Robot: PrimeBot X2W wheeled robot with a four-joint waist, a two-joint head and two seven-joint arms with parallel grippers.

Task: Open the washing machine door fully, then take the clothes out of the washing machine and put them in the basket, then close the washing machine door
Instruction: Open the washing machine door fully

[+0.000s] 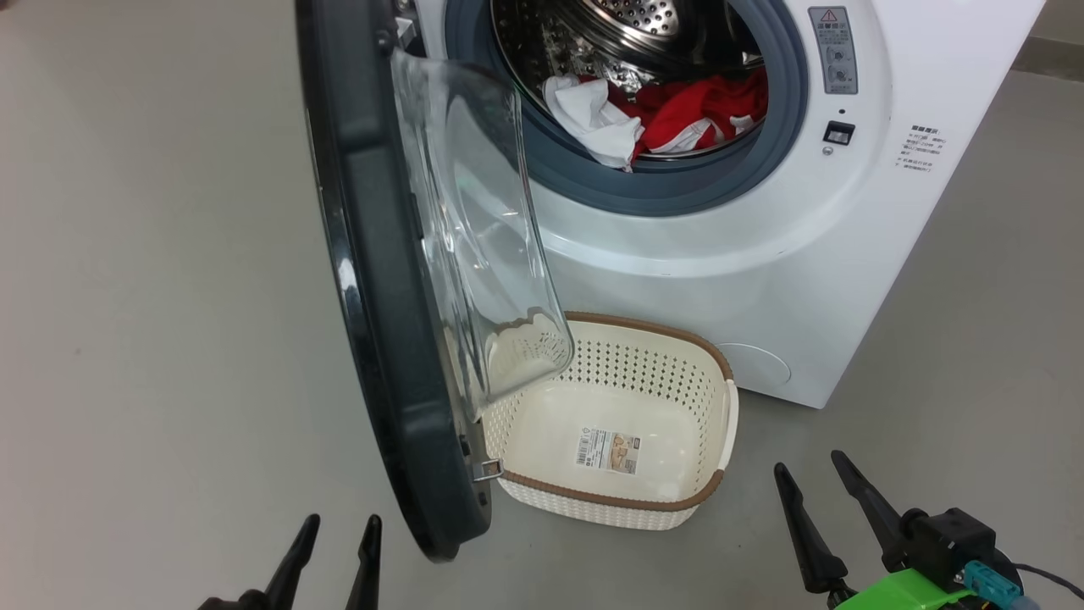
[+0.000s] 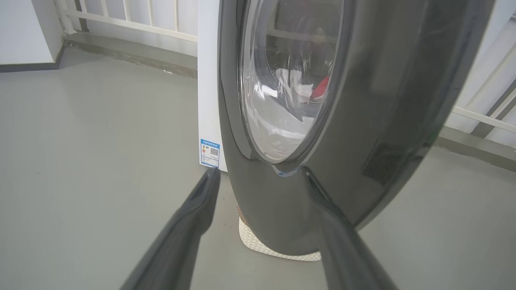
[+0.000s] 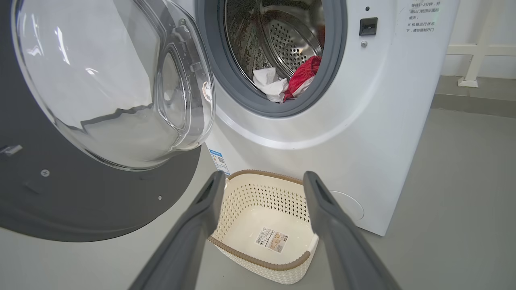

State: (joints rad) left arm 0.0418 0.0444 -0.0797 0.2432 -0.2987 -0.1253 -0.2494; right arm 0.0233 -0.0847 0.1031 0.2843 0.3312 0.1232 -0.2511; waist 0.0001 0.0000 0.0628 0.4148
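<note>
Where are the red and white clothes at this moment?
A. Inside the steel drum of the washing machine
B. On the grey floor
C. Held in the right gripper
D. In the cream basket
A: the red and white clothes lie at the bottom of the washing machine drum, behind the grey gasket, while the cream basket in front holds only its paper label and the right gripper is open and holds nothing.
</note>
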